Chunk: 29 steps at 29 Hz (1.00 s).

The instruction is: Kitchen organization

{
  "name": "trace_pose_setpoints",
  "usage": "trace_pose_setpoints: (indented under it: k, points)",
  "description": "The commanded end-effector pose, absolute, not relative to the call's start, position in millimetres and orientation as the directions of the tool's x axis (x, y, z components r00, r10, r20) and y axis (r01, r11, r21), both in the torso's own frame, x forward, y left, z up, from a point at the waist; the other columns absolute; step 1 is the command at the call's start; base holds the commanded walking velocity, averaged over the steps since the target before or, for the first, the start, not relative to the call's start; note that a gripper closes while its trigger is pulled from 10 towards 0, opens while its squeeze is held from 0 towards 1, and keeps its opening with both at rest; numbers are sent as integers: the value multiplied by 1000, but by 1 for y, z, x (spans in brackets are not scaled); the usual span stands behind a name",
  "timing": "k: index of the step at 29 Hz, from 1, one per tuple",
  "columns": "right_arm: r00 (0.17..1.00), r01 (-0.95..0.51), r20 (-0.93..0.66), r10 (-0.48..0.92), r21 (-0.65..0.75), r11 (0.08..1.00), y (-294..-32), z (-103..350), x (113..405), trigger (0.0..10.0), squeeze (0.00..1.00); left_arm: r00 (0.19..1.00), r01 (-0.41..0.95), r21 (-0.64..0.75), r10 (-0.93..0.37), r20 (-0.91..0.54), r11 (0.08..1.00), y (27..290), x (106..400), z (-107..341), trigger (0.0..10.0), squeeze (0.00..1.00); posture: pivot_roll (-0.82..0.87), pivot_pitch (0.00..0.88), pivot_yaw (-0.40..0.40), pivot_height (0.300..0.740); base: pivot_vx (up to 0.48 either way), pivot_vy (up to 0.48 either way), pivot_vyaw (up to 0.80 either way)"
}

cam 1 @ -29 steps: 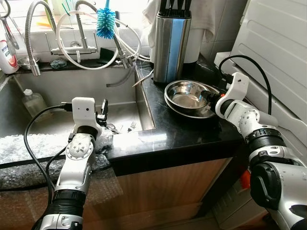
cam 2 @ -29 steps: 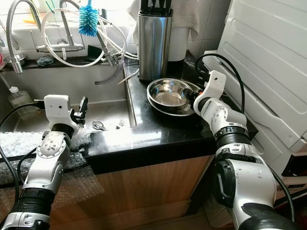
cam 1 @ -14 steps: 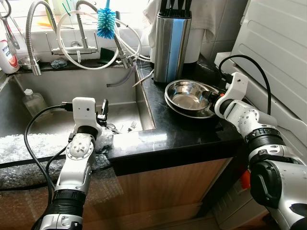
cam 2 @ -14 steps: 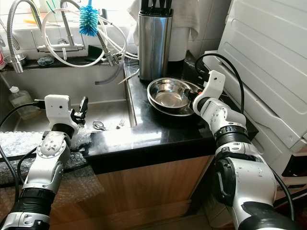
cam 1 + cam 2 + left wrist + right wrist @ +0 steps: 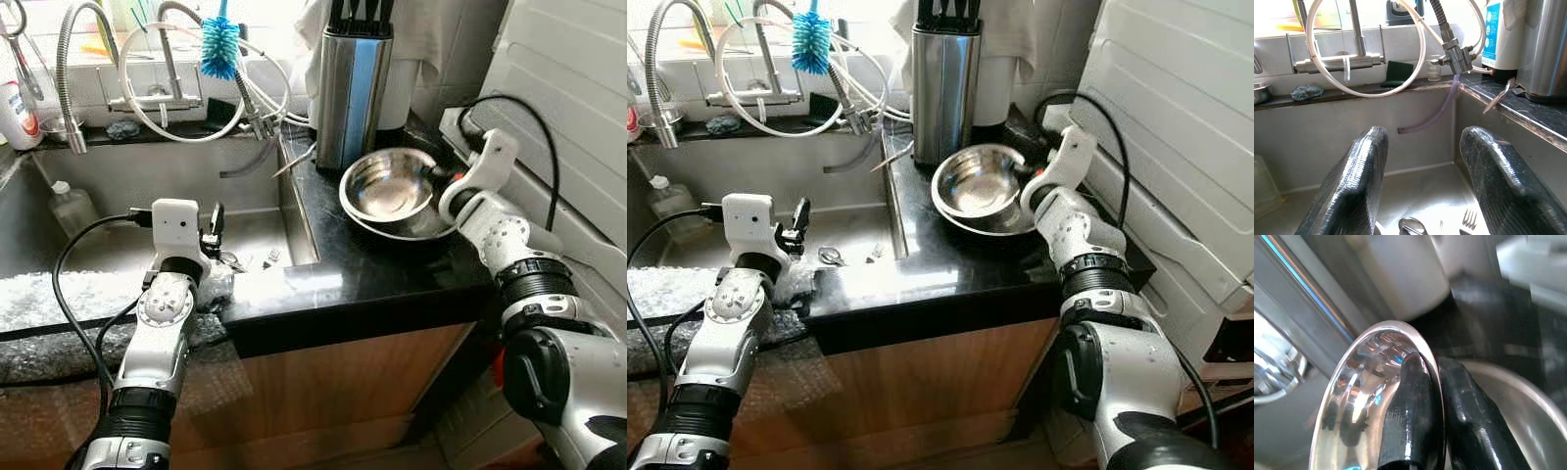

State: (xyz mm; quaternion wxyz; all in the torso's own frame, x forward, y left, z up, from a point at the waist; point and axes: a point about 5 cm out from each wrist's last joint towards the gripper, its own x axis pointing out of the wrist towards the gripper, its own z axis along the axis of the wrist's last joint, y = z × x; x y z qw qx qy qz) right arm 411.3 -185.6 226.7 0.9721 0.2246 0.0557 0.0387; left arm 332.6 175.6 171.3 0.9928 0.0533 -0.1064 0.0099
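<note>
Right end effector (image 5: 1432, 396) pinching steel bowl (image 5: 387, 184) rim, tilted; left end effector (image 5: 1422, 183) spread over sink (image 5: 118, 245); labels unreadable.

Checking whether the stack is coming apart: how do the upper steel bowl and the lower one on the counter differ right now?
The upper bowl is tilted, its right edge raised; the lower bowl lies flat on the black counter. The right gripper is shut on the upper bowl's rim, one finger inside and one outside; the lower bowl is not gripped. Both are shiny, round steel, and the upper one sits partly inside the lower.
</note>
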Motion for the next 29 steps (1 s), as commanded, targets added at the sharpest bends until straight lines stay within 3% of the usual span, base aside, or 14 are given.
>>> trace_pose_setpoints:
  k: [1,2,4,11,13,22,29]
  points:
    - [995,-69,-37,95,440,895,-185,236,411,0,0,972,-38,113,10,235,993,174,332,177,10000,0,-148,0,-52,740,0,0,0]
    - [995,-68,-36,93,441,895,-185,236,411,0,0,972,-38,113,10,235,993,174,332,177,10000,0,-148,0,-52,740,0,0,0]
    - [985,-150,133,106,392,908,-171,259,403,0,0,968,-40,100,14,251,994,173,331,179,10000,0,-148,0,-49,740,0,0,0]
    - [936,-246,330,121,369,896,-154,277,386,0,0,959,-49,81,25,282,995,172,329,184,10000,0,-144,0,-52,740,0,0,0]
    - [892,-297,423,158,287,911,-143,281,371,0,0,957,-53,79,28,289,995,173,328,185,10000,0,-137,0,-56,740,0,0,0]
    - [790,-459,544,284,216,862,-107,266,327,0,0,954,-58,72,34,298,996,173,327,186,10000,0,-142,0,-51,740,0,0,0]
    - [805,-443,522,281,214,871,-103,243,306,0,0,950,-56,66,33,309,996,173,324,188,10000,0,-133,0,-53,740,0,0,0]
